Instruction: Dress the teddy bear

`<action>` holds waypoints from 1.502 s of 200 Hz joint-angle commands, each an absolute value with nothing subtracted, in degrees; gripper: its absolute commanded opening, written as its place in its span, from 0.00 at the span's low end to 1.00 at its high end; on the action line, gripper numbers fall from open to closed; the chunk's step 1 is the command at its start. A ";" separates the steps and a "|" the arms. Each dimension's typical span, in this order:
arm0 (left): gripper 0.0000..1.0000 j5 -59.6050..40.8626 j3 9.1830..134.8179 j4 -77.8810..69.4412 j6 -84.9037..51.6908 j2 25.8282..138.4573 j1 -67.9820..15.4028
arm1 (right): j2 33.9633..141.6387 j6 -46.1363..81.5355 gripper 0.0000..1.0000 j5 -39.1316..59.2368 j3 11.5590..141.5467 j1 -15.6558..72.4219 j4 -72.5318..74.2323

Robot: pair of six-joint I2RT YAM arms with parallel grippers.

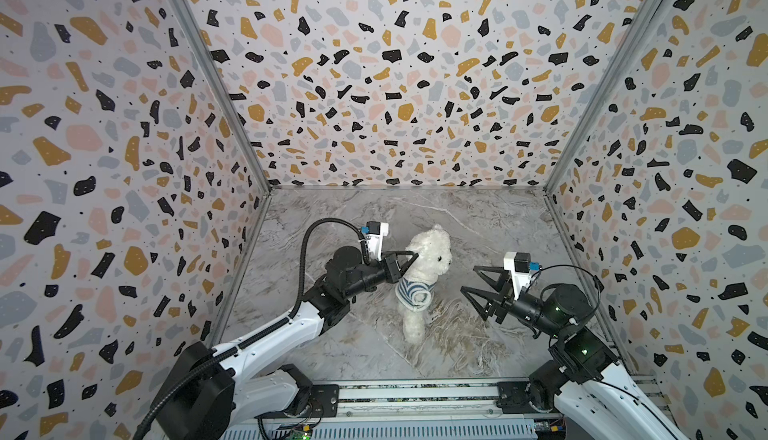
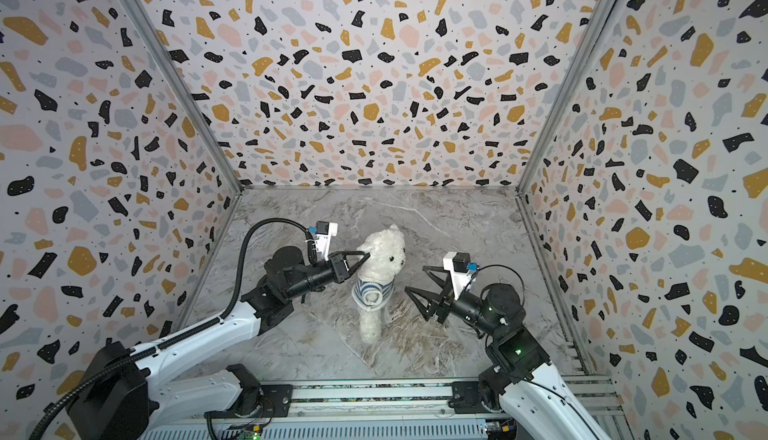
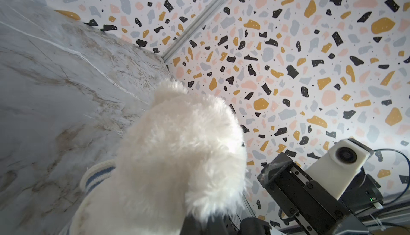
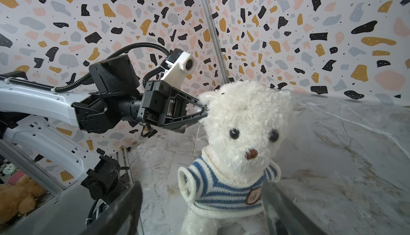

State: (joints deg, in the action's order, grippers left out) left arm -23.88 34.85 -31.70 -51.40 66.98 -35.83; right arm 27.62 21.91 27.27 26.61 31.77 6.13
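My left gripper (image 1: 412,256) is pinched shut on the teddy bear (image 1: 430,251), on its head fur, mid-frame in both top views. My right gripper (image 1: 468,279) is wide apart, just right of it. If the fluff slips out, the bear may flop onto the counter (image 1: 478,217).

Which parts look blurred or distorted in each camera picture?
Both top views: evenly lit, teddy bear sharp, wall corners splay outward. Left wrist view: the bear's fur is too near, soft. Right wrist view: bear sharp; fingers of the right end effector dark, blurred.
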 commanded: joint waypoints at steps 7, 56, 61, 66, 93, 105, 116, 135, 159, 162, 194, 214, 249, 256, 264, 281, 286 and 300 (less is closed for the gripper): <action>0.00 -27.76 31.29 -36.61 -53.09 67.51 -31.58 | 28.21 20.92 0.84 24.42 27.28 33.11 5.12; 0.00 -28.22 27.79 -27.99 -46.34 65.00 -23.63 | 32.24 21.06 0.83 21.35 26.28 35.85 6.33; 0.00 -28.06 27.69 -26.71 -45.39 64.44 -23.01 | 32.93 21.04 0.83 20.73 26.21 36.37 6.43; 0.00 -27.72 27.84 -24.42 -43.91 63.88 -22.48 | 33.80 21.08 0.83 20.07 26.31 36.91 6.45; 0.00 -25.58 28.83 -15.87 -37.50 61.46 -20.79 | 40.32 21.58 0.81 15.83 26.97 40.38 6.15; 0.00 -25.58 28.28 -14.93 -36.82 60.62 -19.82 | 43.41 21.66 0.79 13.44 27.39 42.54 6.14; 0.00 -25.58 27.71 -14.77 -36.25 60.06 -18.67 | 45.97 21.70 0.78 11.82 27.69 44.42 6.76; 0.00 -25.71 26.87 -12.68 -35.36 59.37 -17.21 | 50.89 21.96 0.78 11.26 28.19 46.43 7.90; 0.00 -25.91 26.37 -12.43 -34.75 59.06 -16.56 | 55.82 22.22 0.78 8.86 28.65 48.07 7.98; 0.00 -25.92 26.37 -12.40 -34.66 59.11 -16.60 | 56.15 22.26 0.78 8.61 28.65 48.16 7.87; 0.00 -26.22 26.11 -11.87 -33.80 59.15 -16.48 | 59.05 22.08 0.82 8.61 28.61 48.48 8.85; 0.00 -26.19 25.86 -11.71 -33.75 59.16 -16.50 | 60.12 22.09 0.83 10.79 28.88 49.08 10.07; 0.00 -25.75 24.94 -11.70 -33.96 58.75 -16.43 | 59.04 23.28 0.83 12.57 29.39 52.73 12.72; 0.00 -25.75 24.70 -11.91 -34.04 58.72 -16.37 | 59.29 23.52 0.83 12.44 29.58 53.42 12.74; 0.00 -25.74 24.44 -12.19 -34.17 58.80 -16.35 | 59.78 23.62 0.83 12.15 29.85 54.21 12.74; 0.00 -25.75 24.10 -12.44 -34.19 58.80 -16.43 | 61.58 23.73 0.83 11.11 30.23 55.48 12.38; 0.00 -25.70 24.08 -12.41 -34.26 58.80 -16.40 | 62.16 23.71 0.83 10.70 30.33 55.75 12.22; 0.00 -25.62 24.08 -12.39 -34.24 58.80 -16.39 | 64.19 23.80 0.82 9.85 30.56 56.41 12.04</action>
